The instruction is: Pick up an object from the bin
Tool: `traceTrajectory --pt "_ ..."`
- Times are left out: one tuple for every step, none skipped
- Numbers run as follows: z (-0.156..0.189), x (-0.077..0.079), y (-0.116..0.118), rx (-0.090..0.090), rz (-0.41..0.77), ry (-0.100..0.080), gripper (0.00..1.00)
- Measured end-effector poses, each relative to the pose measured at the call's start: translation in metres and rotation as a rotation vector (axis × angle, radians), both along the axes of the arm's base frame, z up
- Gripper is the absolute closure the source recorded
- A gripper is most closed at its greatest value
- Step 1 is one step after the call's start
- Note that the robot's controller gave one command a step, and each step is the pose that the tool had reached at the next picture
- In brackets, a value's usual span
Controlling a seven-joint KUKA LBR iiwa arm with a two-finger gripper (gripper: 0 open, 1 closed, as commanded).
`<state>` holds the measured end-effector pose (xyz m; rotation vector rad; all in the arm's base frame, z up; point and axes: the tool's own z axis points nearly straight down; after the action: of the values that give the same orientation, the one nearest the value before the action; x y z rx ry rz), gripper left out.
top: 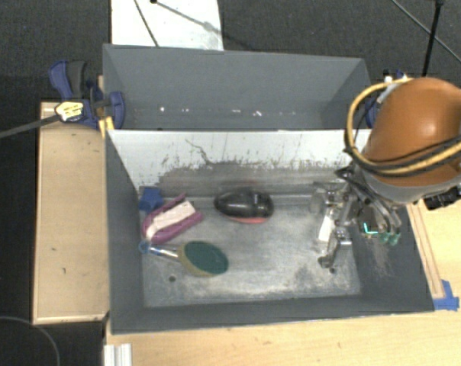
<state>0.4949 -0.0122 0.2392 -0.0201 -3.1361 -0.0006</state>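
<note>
while the gripper (331, 256), open or closed i cannot tell, is hanging at frame right, the black oval lump (244, 204) is lying leftward, lengthwise across.

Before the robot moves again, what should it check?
1. The gripper is inside the bin: ok, at its right side.
2. The gripper is above a thing: not ok; the black oval thing lies apart, toward the bin's middle.
3. The gripper already carries something: cannot tell.
4. The black oval thing is free of neighbours: ok.
5. The pink-and-purple thing and the green round pad are apart: not ok, bunched at the left side.
</note>
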Motion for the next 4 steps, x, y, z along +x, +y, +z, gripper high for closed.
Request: traceTrajectory --pt "-0.173 0.037 -0.083 -0.001 -0.071 -0.002 0.00" --pt "-0.168 0.072 -0.103 -0.002 0.109 -0.012 0.00" --pt "-0.167 0.073 -0.103 -0.001 0.108 -0.014 0.00" --pt "-0.167 0.074 -0.103 -0.001 0.107 -0.016 0.00"
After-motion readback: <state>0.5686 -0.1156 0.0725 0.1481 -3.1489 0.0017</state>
